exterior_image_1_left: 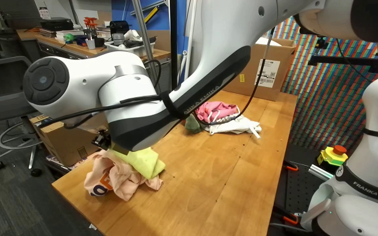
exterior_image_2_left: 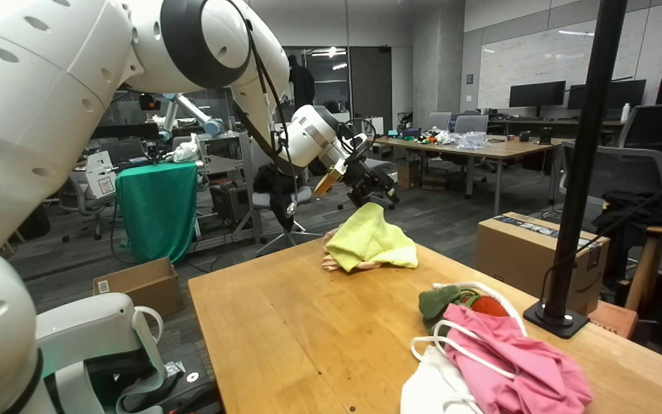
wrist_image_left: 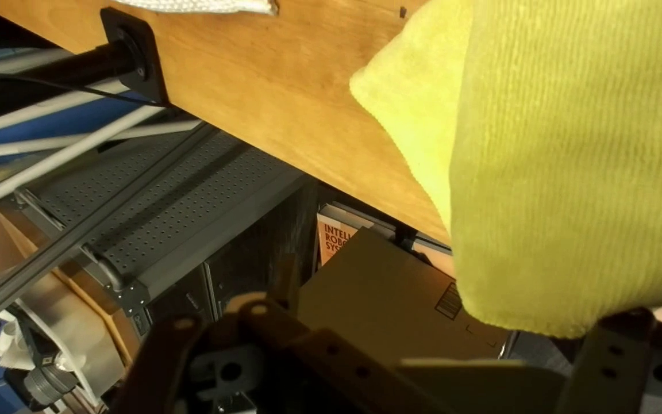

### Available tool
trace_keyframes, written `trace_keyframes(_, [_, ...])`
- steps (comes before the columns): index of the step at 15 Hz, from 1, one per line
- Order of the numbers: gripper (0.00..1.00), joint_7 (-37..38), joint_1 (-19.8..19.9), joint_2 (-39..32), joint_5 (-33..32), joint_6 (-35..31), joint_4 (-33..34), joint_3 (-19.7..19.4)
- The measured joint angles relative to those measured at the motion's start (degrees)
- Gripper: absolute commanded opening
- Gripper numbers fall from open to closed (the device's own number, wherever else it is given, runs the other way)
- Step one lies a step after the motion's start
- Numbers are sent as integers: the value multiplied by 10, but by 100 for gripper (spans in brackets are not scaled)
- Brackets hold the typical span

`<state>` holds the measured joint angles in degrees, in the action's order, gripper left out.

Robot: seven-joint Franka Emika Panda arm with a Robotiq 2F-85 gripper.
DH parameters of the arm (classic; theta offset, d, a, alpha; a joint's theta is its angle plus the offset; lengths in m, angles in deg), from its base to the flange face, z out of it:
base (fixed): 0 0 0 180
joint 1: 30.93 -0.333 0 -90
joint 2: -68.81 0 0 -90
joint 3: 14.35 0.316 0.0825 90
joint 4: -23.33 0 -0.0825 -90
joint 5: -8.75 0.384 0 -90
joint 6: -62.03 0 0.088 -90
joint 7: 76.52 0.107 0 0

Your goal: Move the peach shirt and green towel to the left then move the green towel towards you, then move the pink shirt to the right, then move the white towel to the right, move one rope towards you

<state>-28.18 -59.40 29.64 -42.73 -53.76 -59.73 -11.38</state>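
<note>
Towel (exterior_image_2_left: 372, 244), lime-green and ribbed, lies over the peach shirt (exterior_image_1_left: 125, 180) near an end of the table (exterior_image_1_left: 205, 190). In an exterior view the towel (exterior_image_1_left: 144, 161) runs lengthwise down to the right from beneath the wrist (exterior_image_1_left: 77, 82); in an exterior view its peak points up at the gripper (exterior_image_2_left: 376, 198), whose fingers (wrist_image_left: 601, 368) stand wide apart and clasp nothing, though contact cannot be told. The pink shirt (exterior_image_2_left: 520, 368) rests partly over the white towel (exterior_image_2_left: 431, 382). Folds break the peach shirt's navy and orange letters. The robot's base collar (exterior_image_1_left: 369, 188) reads "FRANKA EMIKA"; in the wrist view a cardboard box (wrist_image_left: 377, 299) partly covers a book (wrist_image_left: 331, 236) lettered "INTELL". A white cup (exterior_image_1_left: 90, 44) holds red-handled tools (exterior_image_1_left: 90, 23), a white bin (exterior_image_1_left: 139, 50) grey hardware (exterior_image_1_left: 118, 38).
</note>
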Motion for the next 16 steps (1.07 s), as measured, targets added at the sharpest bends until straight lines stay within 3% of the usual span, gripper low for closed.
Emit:
trace_keyframes(1, [100, 0, 0, 0, 4, 7, 0, 1])
trace_keyframes(2, [92, 0, 0, 0, 8, 13, 0, 1])
trace_keyframes(3, [74, 0, 0, 0, 13, 20, 0, 2])
trace_keyframes(12, [5, -1, 0, -2, 47, 45, 0, 12])
trace_keyframes(16, [0, -1, 0, -2, 49, 52, 0, 12])
